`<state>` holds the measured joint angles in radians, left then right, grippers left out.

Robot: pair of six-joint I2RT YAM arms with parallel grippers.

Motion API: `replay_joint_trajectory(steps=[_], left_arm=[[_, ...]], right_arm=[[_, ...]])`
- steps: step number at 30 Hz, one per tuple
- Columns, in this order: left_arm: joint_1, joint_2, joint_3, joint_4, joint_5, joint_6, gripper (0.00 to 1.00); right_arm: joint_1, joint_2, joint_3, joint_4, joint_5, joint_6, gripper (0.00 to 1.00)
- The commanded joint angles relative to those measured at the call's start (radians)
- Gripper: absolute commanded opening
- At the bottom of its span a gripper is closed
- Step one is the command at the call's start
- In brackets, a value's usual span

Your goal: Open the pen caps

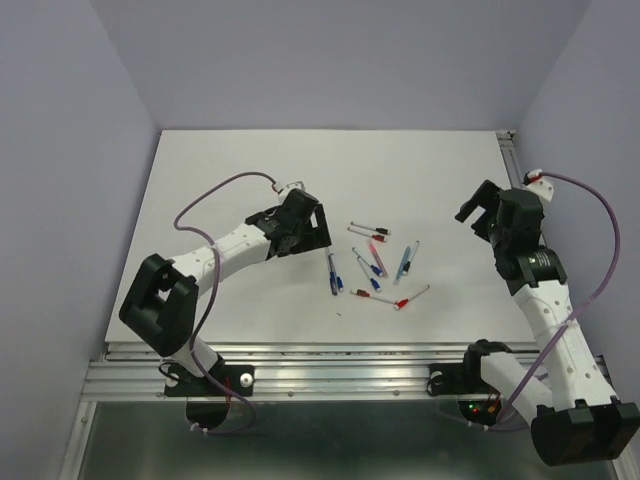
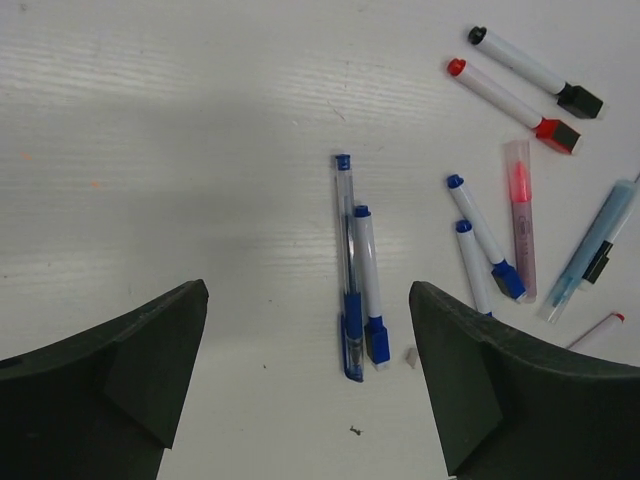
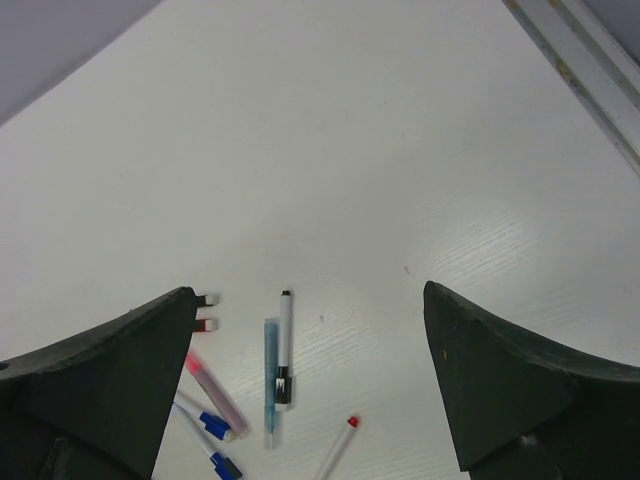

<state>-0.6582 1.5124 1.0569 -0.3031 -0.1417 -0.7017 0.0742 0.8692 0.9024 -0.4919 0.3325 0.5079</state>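
Between my arms, pens (image 1: 334, 272) lie scattered, pen caps (image 2: 377, 340) fitted. My left gripper (image 2: 308, 300): jaws wide, empty, pens at four o'clock. My right gripper (image 3: 308, 290): wide, empty.

Both arms reaching forward, left hand (image 1: 318, 228) spread wide and empty, right hand (image 1: 477, 208) likewise

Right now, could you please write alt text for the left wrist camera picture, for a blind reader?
Two blue pens lie side by side on a white table, framed by the open tool's two dark fingers. More pens, red, black, blue and pink, lie scattered to the right.
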Motion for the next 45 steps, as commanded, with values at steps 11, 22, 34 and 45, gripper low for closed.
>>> replay_joint_trajectory(steps=[11, 22, 34, 45], left_arm=[[-0.058, 0.207, 0.117, -0.005, -0.055, -0.148, 0.79], [-0.083, 0.354, 0.27, -0.111, -0.147, -0.173, 0.68], [-0.096, 0.466, 0.362, -0.175, -0.163, -0.17, 0.58], [-0.103, 0.499, 0.368, -0.2, -0.171, -0.171, 0.42]], right_arm=[[0.003, 0.059, -0.031, 0.055, -0.082, -0.035, 1.0], [0.004, 0.073, -0.036, 0.052, -0.086, -0.031, 1.0], [0.003, 0.096, -0.036, 0.049, -0.09, -0.026, 1.0], [0.003, 0.119, -0.034, 0.044, -0.096, -0.022, 1.0]])
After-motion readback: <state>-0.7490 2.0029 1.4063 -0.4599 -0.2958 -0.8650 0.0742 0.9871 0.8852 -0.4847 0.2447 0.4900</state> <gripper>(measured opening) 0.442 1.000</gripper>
